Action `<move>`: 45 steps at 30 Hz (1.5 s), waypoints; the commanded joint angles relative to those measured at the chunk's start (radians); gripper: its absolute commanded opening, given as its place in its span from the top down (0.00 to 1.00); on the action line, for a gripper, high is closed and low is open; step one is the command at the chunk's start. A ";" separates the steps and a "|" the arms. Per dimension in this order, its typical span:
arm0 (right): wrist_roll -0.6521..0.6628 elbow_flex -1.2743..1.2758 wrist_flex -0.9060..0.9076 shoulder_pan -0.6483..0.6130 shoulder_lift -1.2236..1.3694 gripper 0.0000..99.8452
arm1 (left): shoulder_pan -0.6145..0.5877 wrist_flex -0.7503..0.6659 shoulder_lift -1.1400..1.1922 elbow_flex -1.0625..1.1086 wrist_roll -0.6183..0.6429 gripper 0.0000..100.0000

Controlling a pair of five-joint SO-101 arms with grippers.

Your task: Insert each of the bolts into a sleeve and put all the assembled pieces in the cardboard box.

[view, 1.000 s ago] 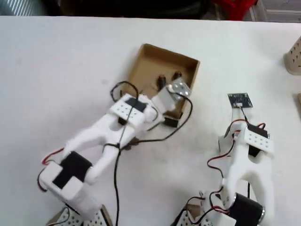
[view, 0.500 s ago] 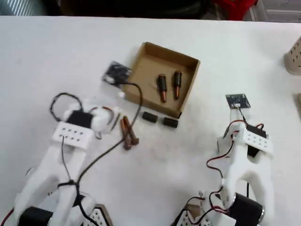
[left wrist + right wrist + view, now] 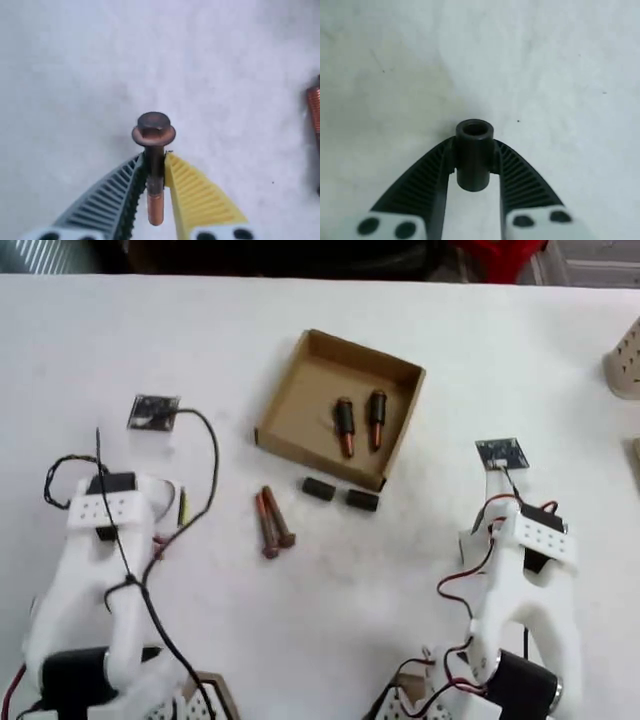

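Observation:
My left gripper (image 3: 154,157) is shut on a copper bolt (image 3: 153,131), whose hex head sticks out past the grey and yellow fingertips. In the high view the left arm (image 3: 105,512) is at the table's left side. My right gripper (image 3: 474,145) is shut on a black sleeve (image 3: 474,155), bore facing outward; the right arm (image 3: 535,540) is at the right. The cardboard box (image 3: 320,458) holds two assembled pieces (image 3: 345,426) (image 3: 377,418). In front of it lie two loose sleeves (image 3: 318,488) (image 3: 361,499) and two copper bolts (image 3: 272,523).
A loose bolt (image 3: 314,107) shows at the edge of the left wrist view. A perforated beige object (image 3: 625,365) stands at the table's far right edge. White tabletop (image 3: 380,570) lies open between the two arms.
The left arm has swung away from over the box, past the loose bolts, to the table's left side. The right arm has barely moved.

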 commanded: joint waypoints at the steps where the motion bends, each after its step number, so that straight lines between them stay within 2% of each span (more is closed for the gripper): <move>1: 0.011 -0.003 0.010 -0.002 -0.015 0.98 | -0.004 -0.020 0.073 -0.063 0.117 0.84; 11: 0.012 -0.003 0.004 0.001 -0.013 0.98 | -0.053 -0.020 0.255 -0.193 0.009 0.88; 17: 0.012 -0.003 0.004 0.001 -0.013 0.98 | -0.013 -0.018 0.300 -0.222 -0.101 0.88; 26: 0.012 -0.003 0.004 0.001 -0.013 0.98 | 0.048 -0.040 0.308 -0.203 -0.118 0.88; 32: 0.012 -0.005 0.002 0.001 -0.013 0.98 | 0.047 -0.012 0.308 -0.201 -0.117 0.88; 38: 0.012 -0.005 -0.002 0.001 -0.013 0.98 | 0.047 -0.011 0.308 -0.196 -0.121 0.96; 42: 0.012 -0.005 -0.005 0.001 -0.013 0.98 | 0.047 0.035 0.308 -0.193 -0.253 0.90; 45: 0.012 -0.005 -0.005 0.001 -0.013 0.98 | 0.047 0.037 0.308 -0.192 -0.249 0.84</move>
